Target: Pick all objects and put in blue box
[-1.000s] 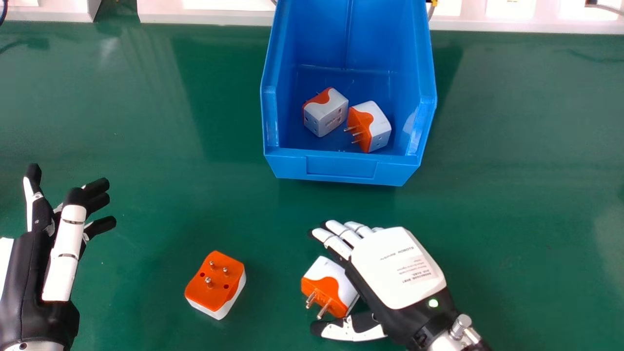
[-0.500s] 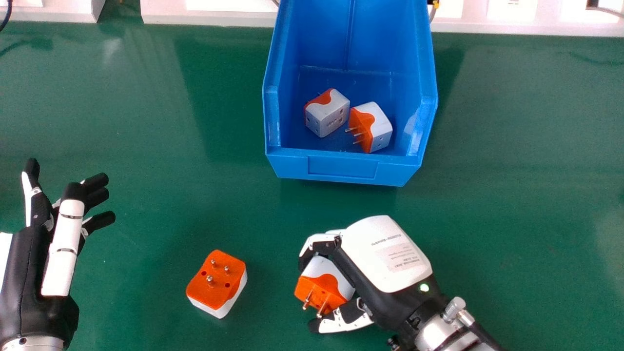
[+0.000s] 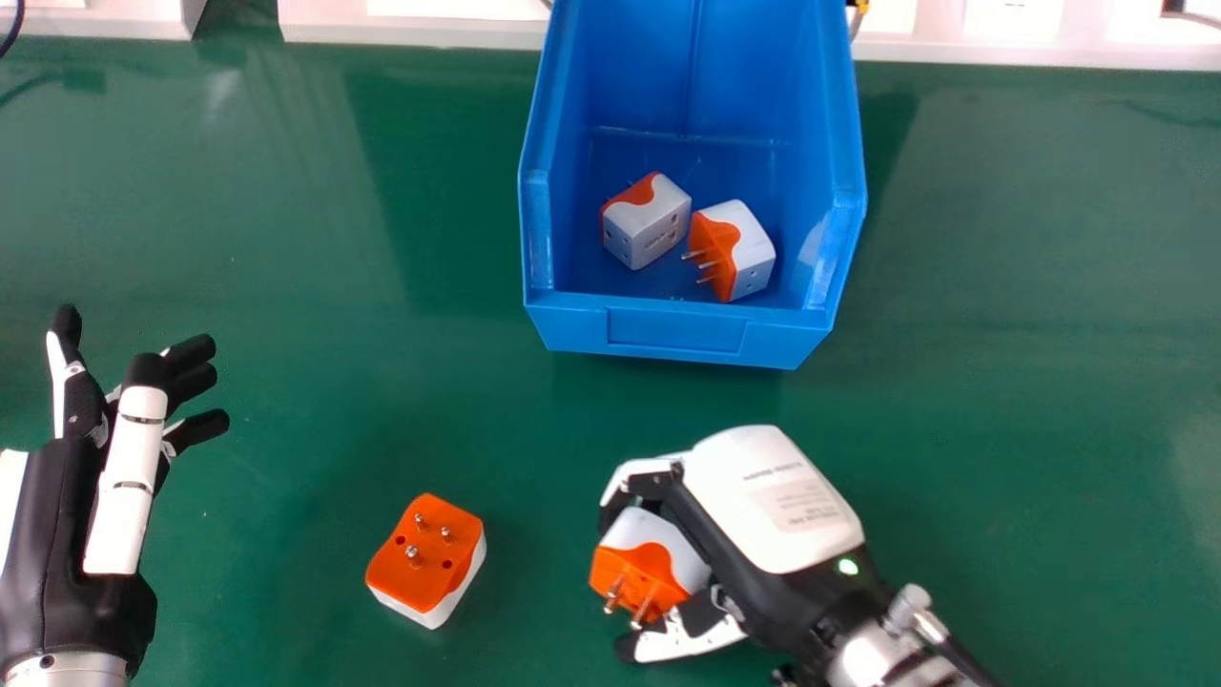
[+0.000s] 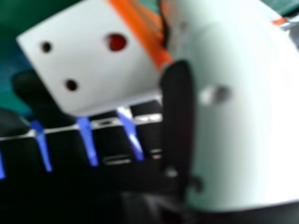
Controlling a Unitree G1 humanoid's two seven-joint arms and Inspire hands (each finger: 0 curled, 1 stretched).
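At the lower centre of the head view, just right of the middle, the robot's right hand [image 3: 775,501] has its fingers bent round an orange-and-white plug adapter [image 3: 653,563], with the thumb below it in the frame and the pins pointing out toward the lower left. Whether that adapter is clear of the green table [image 3: 286,382] or resting on it, I cannot tell. The right hand view shows its white face, with round holes, close against the fingers. Two more adapters, one [image 3: 647,224] left of the other [image 3: 733,250], lie near the front of the blue box [image 3: 677,329] at the upper centre, so the step in hand looks to be gripping the third. A loose adapter [image 3: 426,561] sits pins up on the table at lower left of centre, apart from both hands, and would be the last to collect. The left hand [image 3: 124,477], at the left edge, is held open and empty. The next move calls for a secure hold, then a lift high enough for the pins to clear the box's low front wall before letting go; a loose pinch could let the adapter twist or slip out.
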